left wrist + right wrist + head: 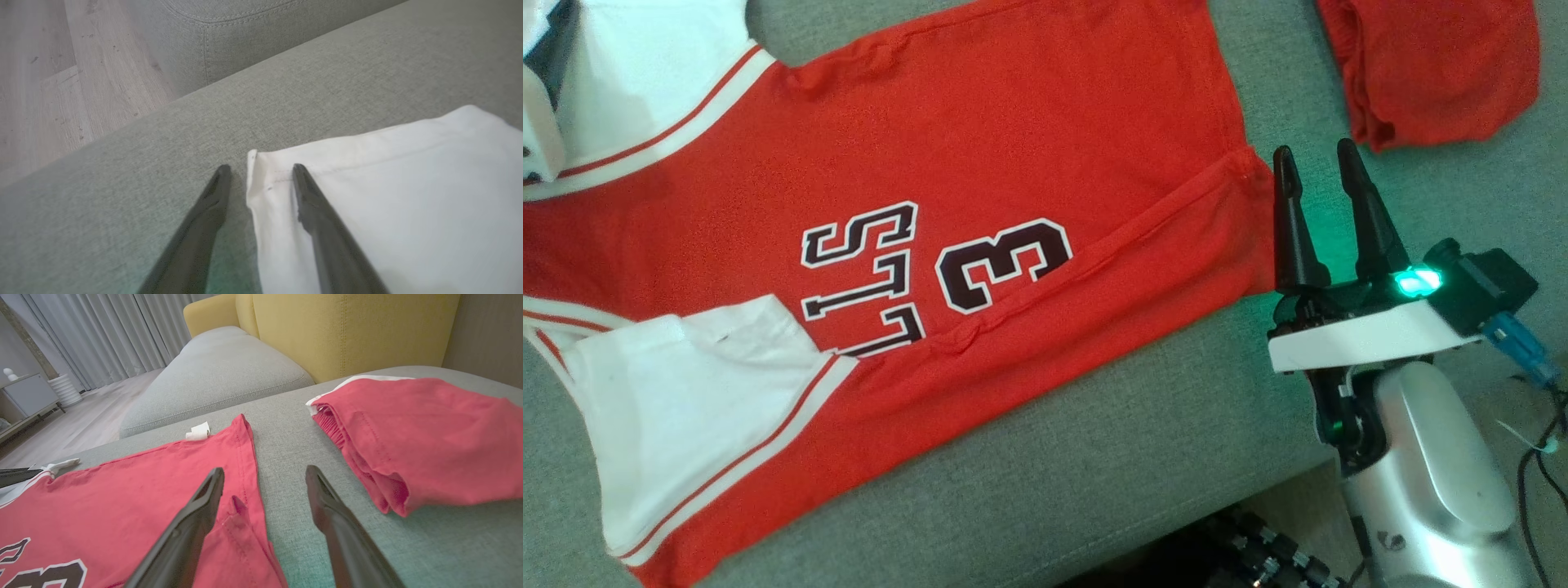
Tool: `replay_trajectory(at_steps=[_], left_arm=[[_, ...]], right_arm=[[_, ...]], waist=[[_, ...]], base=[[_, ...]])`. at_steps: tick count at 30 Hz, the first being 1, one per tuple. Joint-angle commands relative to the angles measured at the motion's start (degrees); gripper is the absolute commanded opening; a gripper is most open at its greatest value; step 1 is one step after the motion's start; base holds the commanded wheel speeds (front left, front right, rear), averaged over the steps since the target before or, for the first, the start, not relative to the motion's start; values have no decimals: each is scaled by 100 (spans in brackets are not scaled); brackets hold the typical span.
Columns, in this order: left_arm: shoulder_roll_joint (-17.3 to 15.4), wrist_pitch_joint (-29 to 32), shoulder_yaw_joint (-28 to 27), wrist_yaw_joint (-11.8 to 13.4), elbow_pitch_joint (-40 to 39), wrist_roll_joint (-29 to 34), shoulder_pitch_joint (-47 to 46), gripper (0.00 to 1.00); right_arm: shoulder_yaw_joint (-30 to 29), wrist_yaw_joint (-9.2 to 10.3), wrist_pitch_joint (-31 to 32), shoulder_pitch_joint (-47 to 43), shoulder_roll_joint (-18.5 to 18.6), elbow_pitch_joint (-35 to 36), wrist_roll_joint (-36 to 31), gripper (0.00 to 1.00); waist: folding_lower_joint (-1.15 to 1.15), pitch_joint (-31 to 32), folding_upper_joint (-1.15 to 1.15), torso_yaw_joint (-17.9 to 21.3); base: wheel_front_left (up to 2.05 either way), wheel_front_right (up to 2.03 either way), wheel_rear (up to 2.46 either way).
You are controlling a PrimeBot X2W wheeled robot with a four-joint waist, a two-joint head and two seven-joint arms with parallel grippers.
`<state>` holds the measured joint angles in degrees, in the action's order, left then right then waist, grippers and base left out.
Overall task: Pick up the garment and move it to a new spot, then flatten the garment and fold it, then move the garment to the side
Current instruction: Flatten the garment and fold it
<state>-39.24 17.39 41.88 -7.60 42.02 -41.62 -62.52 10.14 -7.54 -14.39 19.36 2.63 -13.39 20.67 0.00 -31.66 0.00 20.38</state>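
The garment [980,147] is a red jersey with white sleeves and black lettering, lying on the grey cushion [1094,457] with its near side and sleeve folded in over the front. My right gripper [1315,149] is open just beside the jersey's hem corner. In the right wrist view its left finger lies over the red hem [241,506] and the other over bare cushion, gripper [265,470]. My left gripper [261,167] is open at the edge of a white sleeve [408,196], with one finger on the cloth and one on the cushion. Nothing is held.
A second red garment [1429,65] lies folded at the far right, close to my right gripper. The cushion's front edge [1176,523] drops to cables and floor. A yellow chair [347,330] and another grey cushion [220,371] stand beyond.
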Motion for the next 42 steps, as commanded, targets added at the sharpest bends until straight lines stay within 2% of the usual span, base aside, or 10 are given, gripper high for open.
replay_trajectory(at_steps=[1, 7, 13, 18, 22, 26, 31, 37, 42], left_arm=[[-249, 33, -69, 11, -9, -153, -137, 0], [-116, -442, 34, 11, 90, -291, -142, 0], [142, -1456, 135, 18, 44, -199, -13, 0], [454, -2114, 240, 78, -240, -110, 384, 0], [527, -2393, 313, 283, -747, -29, 721, 0], [508, -2463, 382, 488, -1424, -7, 1079, 0], [427, -2269, 503, 707, -2305, -54, 1502, 0], [260, -2034, 578, 984, -3119, 4, 1701, 0], [223, -1894, 579, 1080, -3511, -22, 1693, 0]], right_arm=[[39, 5, -61, 21, 25, 162, 24, 100], [-35, 5, -61, 34, 25, 56, -84, 100], [-232, 5, -61, 44, 25, -99, -299, 100], [-751, 5, -61, 59, 25, -412, -718, 100], [-1147, 5, 59, 198, 25, -601, -1180, 100], [-1556, 5, 468, 484, 25, -700, -1640, 100], [-2030, 5, 1415, 1061, 25, -1077, -2122, 100], [-2243, 5, 2152, 1925, 40, -1736, -2656, 100], [-2287, 5, 2438, 2475, 352, -2427, -3326, 100]], waist=[[0, 20, 0, -14], [0, 217, 0, -138], [0, 638, 0, -455], [0, 970, 0, -892], [0, 1121, 0, -1225], [0, 1203, 0, -1534], [0, 1190, 0, -1821], [0, 1010, 0, -2040], [0, 796, 0, -2173]], base=[[0, 0, 0], [0, 0, 0], [0, 0, 0], [0, 0, 0], [0, 0, 0], [0, 0, 0], [0, 0, 0], [0, 0, 0], [0, 0, 0]])
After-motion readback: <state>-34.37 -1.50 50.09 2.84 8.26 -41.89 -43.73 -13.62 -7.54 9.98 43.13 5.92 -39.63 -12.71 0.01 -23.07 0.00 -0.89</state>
